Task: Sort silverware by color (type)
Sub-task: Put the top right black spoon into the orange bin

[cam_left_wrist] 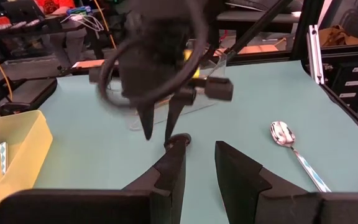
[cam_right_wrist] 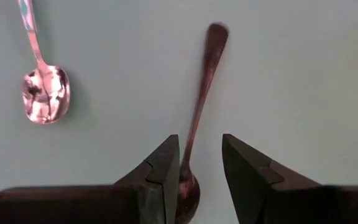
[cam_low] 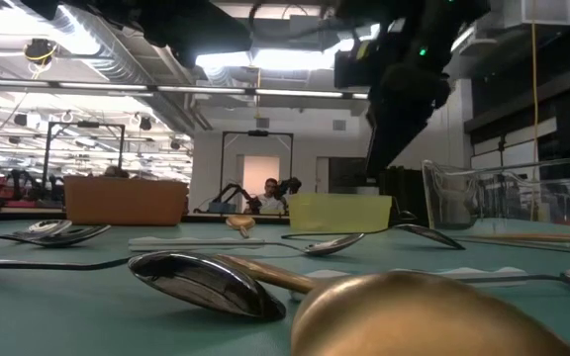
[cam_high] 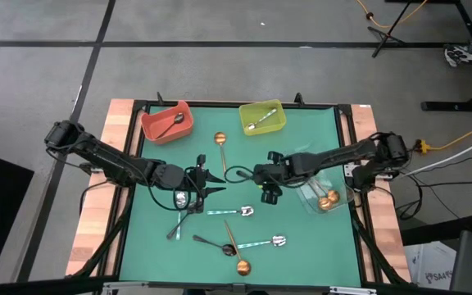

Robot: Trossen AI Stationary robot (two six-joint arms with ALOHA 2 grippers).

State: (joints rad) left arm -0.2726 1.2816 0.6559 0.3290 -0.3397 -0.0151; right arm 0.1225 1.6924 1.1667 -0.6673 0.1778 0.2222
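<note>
Silverware (cam_high: 228,238) is partly sorted, by my reading. At the far left, the red bin (cam_high: 167,123) holds one black spoon (cam_high: 170,127). The left end effector (cam_left_wrist: 201,149) hovers over the middle of the counter (cam_high: 301,156), released and with nothing between its fingers.

About six spoons lie loose on the near half: two black, three silver and one copper-gold in a scatter, plus another copper-gold spoon (cam_high: 220,141) alone farther back between the bins. The yellow-green bin (cam_high: 262,117) at the far edge has one silver spoon in it.

The right end effector (cam_right_wrist: 201,146) sits just right of the left one with a dark spoon (cam_right_wrist: 197,106) at its tip; I cannot tell whether it is clenched on that spoon or loose around it. The clear bin (cam_high: 326,197) by the right edge holds two copper-gold spoons. Roughly a third looks done.

Both arms crowd the centre, close to each other. Open green shows along the far strip and the near left corner, and the raised black frame bounds all sides.
</note>
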